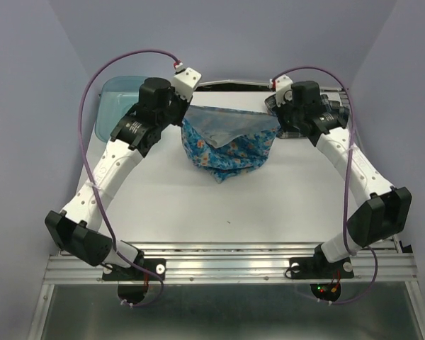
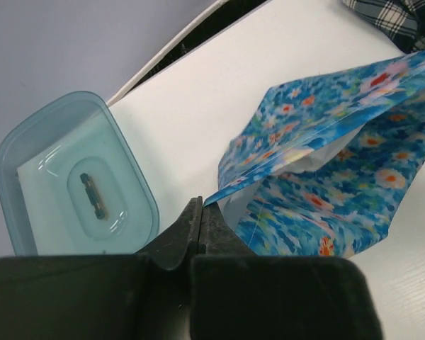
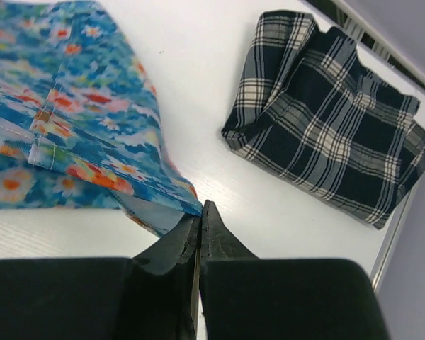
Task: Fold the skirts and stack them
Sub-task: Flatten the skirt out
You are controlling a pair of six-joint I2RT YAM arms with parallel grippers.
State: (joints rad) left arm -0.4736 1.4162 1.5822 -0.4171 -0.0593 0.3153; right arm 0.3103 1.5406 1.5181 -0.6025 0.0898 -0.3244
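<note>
The flowered skirt [image 1: 230, 145] is pinched at opposite corners by the left gripper [image 2: 200, 205] and right gripper [image 3: 200, 209]. The plaid skirt [image 3: 326, 120] is laid folded at the table's [image 1: 198, 205] far right corner.

Robot lab enclosure, plain lilac walls [image 1: 28, 85], white table [image 1: 198, 205], aluminium rail base [image 1: 227, 268]

No text, label, brand or number can be read in any view
</note>
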